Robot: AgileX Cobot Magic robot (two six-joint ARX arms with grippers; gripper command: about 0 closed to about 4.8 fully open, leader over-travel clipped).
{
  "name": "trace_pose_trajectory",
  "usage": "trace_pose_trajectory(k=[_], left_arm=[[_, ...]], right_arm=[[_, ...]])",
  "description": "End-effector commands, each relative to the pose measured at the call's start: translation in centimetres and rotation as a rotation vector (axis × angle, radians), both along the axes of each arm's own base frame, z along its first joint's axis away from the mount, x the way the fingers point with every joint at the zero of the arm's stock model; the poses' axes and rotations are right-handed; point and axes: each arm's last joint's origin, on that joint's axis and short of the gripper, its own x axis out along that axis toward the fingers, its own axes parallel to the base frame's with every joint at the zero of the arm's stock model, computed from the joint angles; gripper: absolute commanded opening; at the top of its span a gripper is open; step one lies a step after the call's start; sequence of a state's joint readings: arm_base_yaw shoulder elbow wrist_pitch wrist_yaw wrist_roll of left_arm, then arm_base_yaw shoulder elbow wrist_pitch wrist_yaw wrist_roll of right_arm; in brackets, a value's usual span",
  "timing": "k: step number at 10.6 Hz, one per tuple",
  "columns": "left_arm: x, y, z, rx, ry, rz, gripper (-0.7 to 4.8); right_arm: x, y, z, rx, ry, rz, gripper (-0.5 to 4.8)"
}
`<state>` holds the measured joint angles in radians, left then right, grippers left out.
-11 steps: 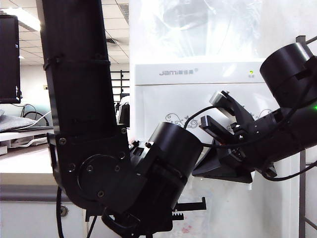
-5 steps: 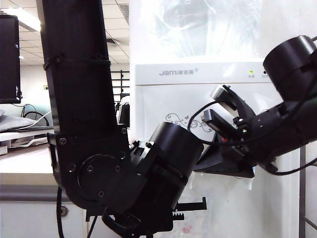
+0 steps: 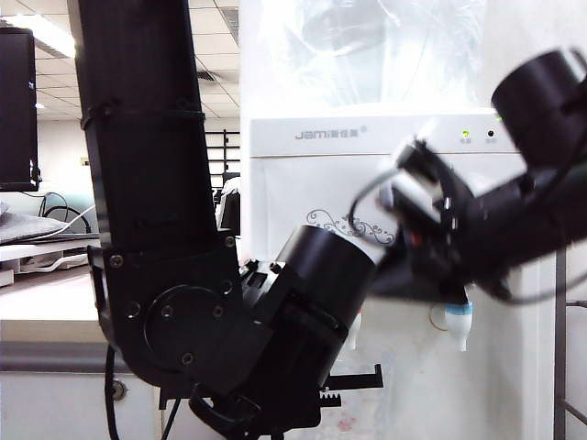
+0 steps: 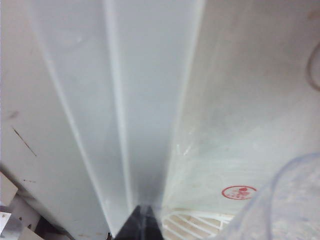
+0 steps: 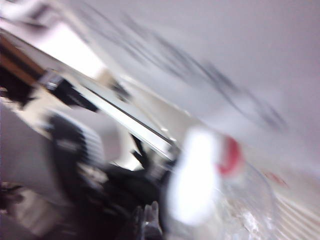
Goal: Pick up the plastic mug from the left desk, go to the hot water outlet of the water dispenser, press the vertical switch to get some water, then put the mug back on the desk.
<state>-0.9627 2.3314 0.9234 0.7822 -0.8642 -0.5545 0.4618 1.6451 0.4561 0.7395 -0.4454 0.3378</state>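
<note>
The clear plastic mug (image 4: 292, 200) hangs over the drip grille (image 4: 195, 222) in the recess of the white water dispenser (image 3: 316, 134). My left gripper (image 4: 143, 226) is shut beside the mug's rim, with a thin pale strip pinched between its dark tips. In the right wrist view the mug (image 5: 247, 212) sits right under the hot water outlet (image 5: 230, 154), whose white vertical switch (image 5: 196, 175) is blurred. My right gripper (image 5: 148, 219) is blurred, its tips together, level with the taps (image 3: 390, 280). The left desk (image 3: 46, 307) lies at the left.
The left arm (image 3: 183, 302) fills the foreground of the exterior view. A blue-collared tap (image 3: 459, 323) shows below the right arm. Clear plastic film covers the upper front of the dispenser. A round red sticker (image 4: 239, 192) marks the recess wall.
The right arm and gripper have risen and are now motion-blurred, uncovering the blue-collared tap below. The left arm has not moved.
</note>
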Motion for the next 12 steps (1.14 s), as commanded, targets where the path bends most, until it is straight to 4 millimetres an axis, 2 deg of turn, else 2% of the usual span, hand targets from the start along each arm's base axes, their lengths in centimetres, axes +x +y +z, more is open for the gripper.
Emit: trace_pose_trajectory(k=[1, 7, 12], left_arm=[[0.0, -0.2, 0.3, -0.018, -0.015, 0.003, 0.03], [0.0, -0.2, 0.3, -0.018, -0.015, 0.003, 0.03], [0.0, -0.2, 0.3, -0.017, -0.015, 0.003, 0.03]], right_arm=[[-0.4, -0.2, 1.7, 0.008, -0.041, 0.034, -0.05], [0.4, -0.6, 3.1, -0.064, -0.153, -0.033, -0.05], [0.8, -0.4, 1.7, -0.106, -0.110, 0.014, -0.05]])
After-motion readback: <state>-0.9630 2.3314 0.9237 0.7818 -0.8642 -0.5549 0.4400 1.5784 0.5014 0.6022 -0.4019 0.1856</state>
